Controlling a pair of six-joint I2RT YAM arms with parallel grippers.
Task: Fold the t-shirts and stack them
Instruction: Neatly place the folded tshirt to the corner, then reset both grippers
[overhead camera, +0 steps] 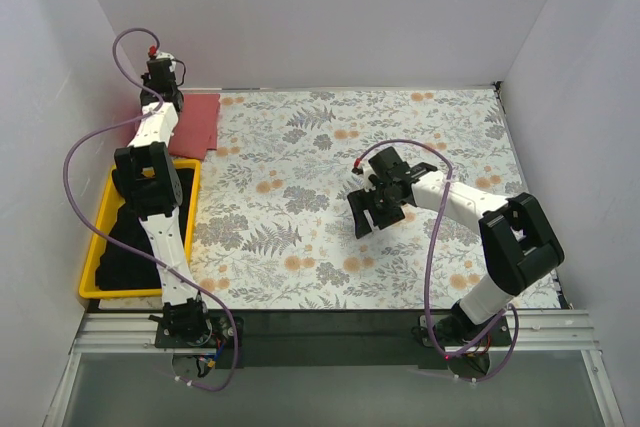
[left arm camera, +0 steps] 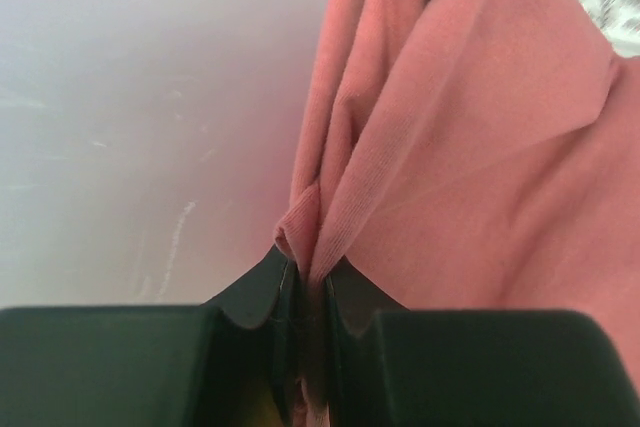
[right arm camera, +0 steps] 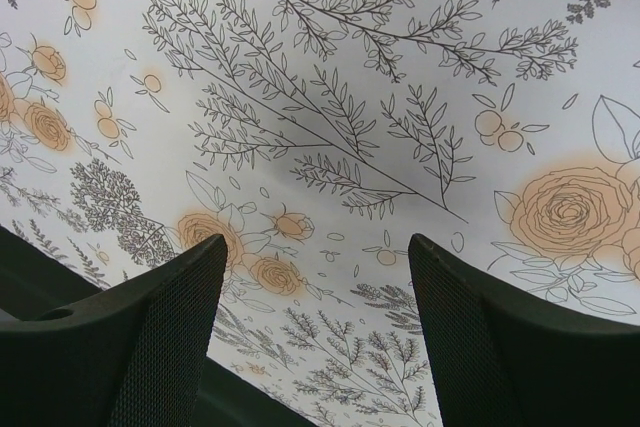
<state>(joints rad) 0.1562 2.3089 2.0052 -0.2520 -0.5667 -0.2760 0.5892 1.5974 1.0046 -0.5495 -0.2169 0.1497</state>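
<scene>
A dusty salmon-red t-shirt (overhead camera: 197,123) lies folded at the far left corner of the table. My left gripper (overhead camera: 160,97) is at its left edge and is shut on a pinched fold of the salmon-red shirt (left arm camera: 470,137). Black t-shirts (overhead camera: 128,247) lie heaped in the yellow bin. My right gripper (overhead camera: 375,211) is open and empty, hovering over the flowered cloth (right arm camera: 330,97) right of the table's middle. No magenta-pink shirt is in view.
The yellow plastic bin (overhead camera: 188,209) stands at the near left, under the left arm. White walls close the table on the left, back and right. A dark strip (overhead camera: 330,325) runs along the front edge.
</scene>
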